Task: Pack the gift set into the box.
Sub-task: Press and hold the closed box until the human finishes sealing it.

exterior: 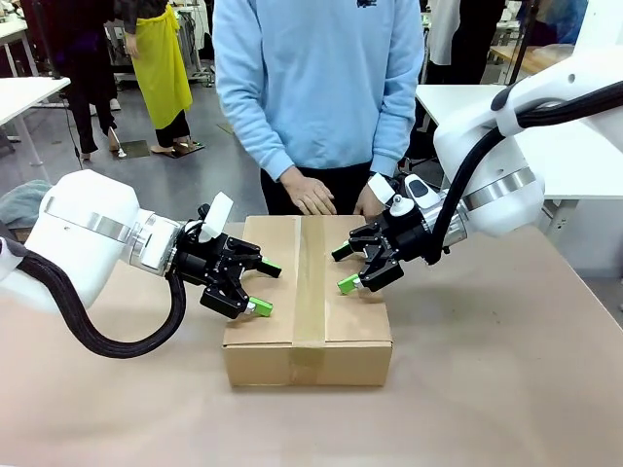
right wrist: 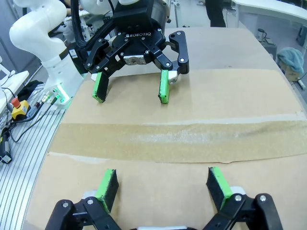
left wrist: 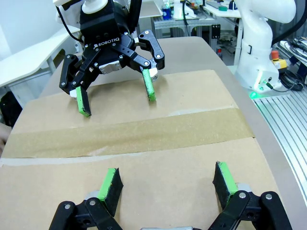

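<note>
Tools left [exterior: 263, 288] and right [exterior: 344, 269], both spread wide and empty, hover over the closed brown taped cardboard box [exterior: 308, 342] on the tan tabletop [exterior: 506, 389].

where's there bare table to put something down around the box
Free: the wide strip of table in front of the box, and the stretch to its right, under the right arm. Crowded: the box top, with the left gripper and right gripper open over it and the person's hands at its far edge.

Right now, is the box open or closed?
Closed. The box has its top flaps lying flat, with a tape strip running along the seam between them.
</note>
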You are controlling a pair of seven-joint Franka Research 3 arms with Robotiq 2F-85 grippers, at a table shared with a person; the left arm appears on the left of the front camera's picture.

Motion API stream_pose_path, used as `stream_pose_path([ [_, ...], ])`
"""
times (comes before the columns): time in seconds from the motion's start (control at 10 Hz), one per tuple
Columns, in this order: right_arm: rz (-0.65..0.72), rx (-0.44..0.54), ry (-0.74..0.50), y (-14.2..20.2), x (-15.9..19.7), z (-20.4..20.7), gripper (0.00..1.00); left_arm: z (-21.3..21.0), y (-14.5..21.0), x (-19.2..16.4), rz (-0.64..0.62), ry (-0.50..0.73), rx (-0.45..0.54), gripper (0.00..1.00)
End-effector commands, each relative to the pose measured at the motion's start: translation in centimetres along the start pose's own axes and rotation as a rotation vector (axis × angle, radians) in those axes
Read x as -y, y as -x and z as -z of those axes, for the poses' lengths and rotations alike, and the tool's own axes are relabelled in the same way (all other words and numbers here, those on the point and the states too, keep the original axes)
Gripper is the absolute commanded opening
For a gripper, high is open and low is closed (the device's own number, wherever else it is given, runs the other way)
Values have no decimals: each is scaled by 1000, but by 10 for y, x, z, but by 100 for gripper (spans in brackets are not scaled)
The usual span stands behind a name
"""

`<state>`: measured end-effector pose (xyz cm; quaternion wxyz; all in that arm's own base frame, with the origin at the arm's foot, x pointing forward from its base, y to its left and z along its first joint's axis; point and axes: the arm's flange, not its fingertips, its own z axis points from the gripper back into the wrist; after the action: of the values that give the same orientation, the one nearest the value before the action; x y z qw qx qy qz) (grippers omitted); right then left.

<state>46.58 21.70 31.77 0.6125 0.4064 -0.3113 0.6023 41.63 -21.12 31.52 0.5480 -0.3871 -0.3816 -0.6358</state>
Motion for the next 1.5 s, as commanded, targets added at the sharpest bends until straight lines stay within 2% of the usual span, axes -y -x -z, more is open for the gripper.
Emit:
stream_pose_path([
  [0.0, 8, -5, 3, 3, -1, 2, 100, 0, 1, 1, 4, 11, -1, 100],
  [0.3, 0, 0, 0, 0, 0, 0, 100, 0, 0, 0, 0, 0, 0, 100],
  [0.4, -28, -4, 21, -18, -12, -16, 100, -22, -21, 11, -15, 15, 13, 100],
  [0.5, -75, 54, 67, -37, -33, -48, 100, -56, -39, 28, 5, 51, 88, 100],
  [0.6, -88, 136, 132, -44, -57, -88, 100, -94, -44, 47, 22, 12, 153, 100],
  [0.7, -104, 232, 199, -34, -83, -131, 100, -134, -33, 62, 24, -30, 224, 100],
  [0.8, -93, 356, 256, -11, -101, -162, 100, -164, -13, 68, -1, -98, 295, 100],
  [0.9, -60, 466, 375, 19, -116, -186, 100, -191, 12, 73, -44, -171, 390, 100],
  [1.0, -31, 582, 464, 50, -127, -203, 100, -216, 35, 78, -80, -250, 524, 100],
  [1.1, 24, 634, 507, 76, -127, -207, 100, -231, 53, 81, -103, -279, 664, 100],
  [1.2, -9, 461, 374, 9, -117, -203, 100, -213, 5, 69, -56, -191, 402, 100],
  [1.4, -9, 461, 374, 9, -117, -203, 100, -213, 5, 69, -56, -191, 402, 100],
])
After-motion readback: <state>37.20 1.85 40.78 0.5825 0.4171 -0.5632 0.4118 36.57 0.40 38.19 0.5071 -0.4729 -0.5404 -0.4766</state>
